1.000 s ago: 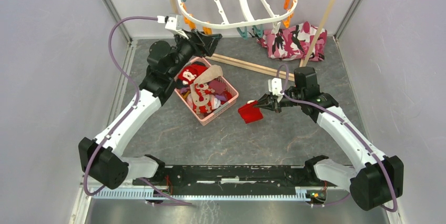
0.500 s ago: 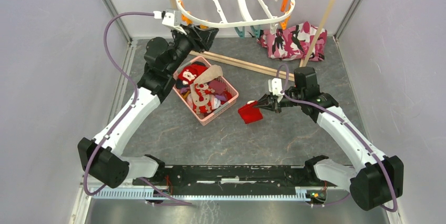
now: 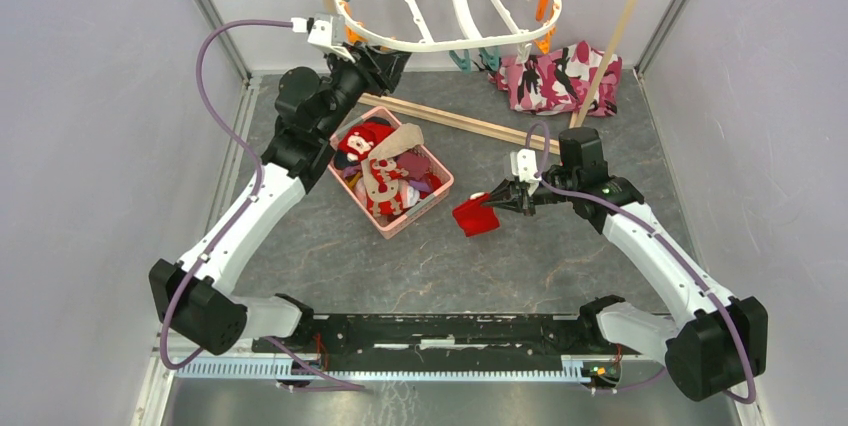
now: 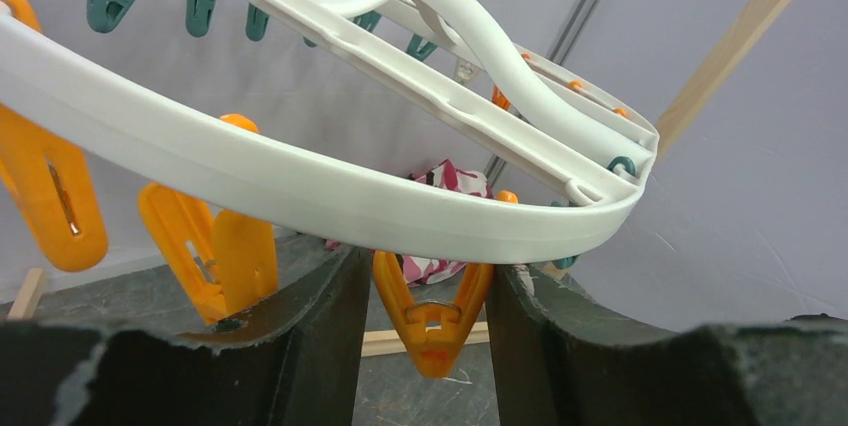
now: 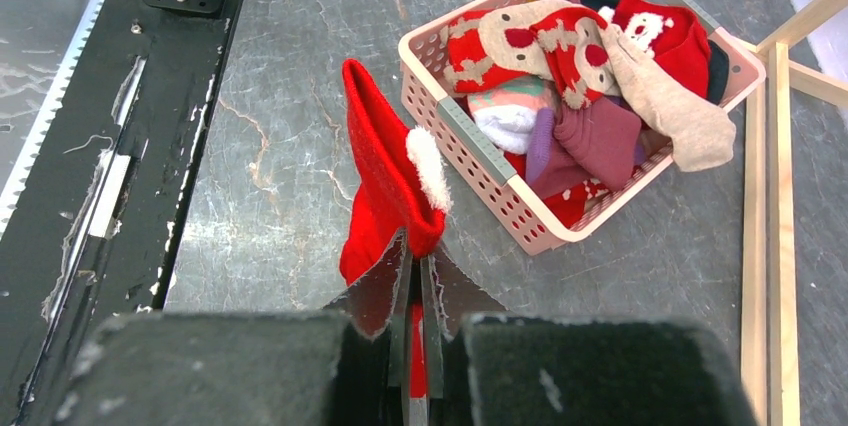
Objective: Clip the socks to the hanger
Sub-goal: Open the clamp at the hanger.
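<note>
1. 2 jobs are split here. The orange peg (image 4: 430, 326) under the hanger (image 4: 300, 186) rim is straddled by the left gripper (image 4: 428, 281), jaws apart, peg not visibly squeezed.
2. 1 red sock (image 5: 385, 186) is pinched by the tightly closed right gripper (image 5: 413, 276), its long axis running away from the fingers, just beside the pink basket (image 5: 480, 151).
3. From the peg, the sock is found at roughly 5 o'clock in the top view, well apart, so a carry toward 11 o'clock is probably needed.
</note>
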`<state>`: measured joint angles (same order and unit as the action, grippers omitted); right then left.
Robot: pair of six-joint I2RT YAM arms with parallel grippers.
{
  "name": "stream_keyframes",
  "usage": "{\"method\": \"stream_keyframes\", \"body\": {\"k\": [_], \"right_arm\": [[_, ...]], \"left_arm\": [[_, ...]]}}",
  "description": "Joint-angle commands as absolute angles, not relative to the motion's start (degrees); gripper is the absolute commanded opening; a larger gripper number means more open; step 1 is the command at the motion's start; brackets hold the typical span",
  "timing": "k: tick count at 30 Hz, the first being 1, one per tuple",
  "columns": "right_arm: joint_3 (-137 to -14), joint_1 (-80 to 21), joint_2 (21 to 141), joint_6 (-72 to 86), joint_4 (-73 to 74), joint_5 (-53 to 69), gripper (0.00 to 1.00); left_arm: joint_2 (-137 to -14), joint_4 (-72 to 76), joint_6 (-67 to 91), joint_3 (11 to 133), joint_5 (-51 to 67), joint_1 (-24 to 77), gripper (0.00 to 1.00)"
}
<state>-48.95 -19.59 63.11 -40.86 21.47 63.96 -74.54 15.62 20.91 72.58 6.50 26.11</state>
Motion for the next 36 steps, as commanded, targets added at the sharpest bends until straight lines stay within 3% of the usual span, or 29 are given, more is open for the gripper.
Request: {"method": "stream_keyframes", "body": {"k": [1,9,14,19,29,36], "right_arm": [[-51.24,-19.41,61.96,-41.70,21.18,65.26,0.06],[-51.50,-19.41,62.30,-42.10,21.62,65.16,0.06],[-53.25,-19.35,63.79,-40.81,21.63,64.60,0.06],[-64.02,-21.69,70.71,-37.22,25.15,59.54,0.05],[-86.94,-29.54,84.18,-33.33,27.04,51.21,0.05],[-92.16,-30.68,87.46,-25.18,18.74,47.20,0.05]], "left_arm": [[-74.68,16.26,18.71,75.32,6.61,25.84,0.49],[-74.71,15.91,19.11,75.33,6.67,25.85,0.24],[-75.04,17.02,20.99,75.07,7.77,25.84,0.14],[-75.45,19.02,25.24,74.57,8.76,25.95,0.07],[-73.92,22.84,29.34,71.58,10.85,26.02,0.05],[-73.86,24.51,31.26,71.28,12.55,26.04,0.05]]}}
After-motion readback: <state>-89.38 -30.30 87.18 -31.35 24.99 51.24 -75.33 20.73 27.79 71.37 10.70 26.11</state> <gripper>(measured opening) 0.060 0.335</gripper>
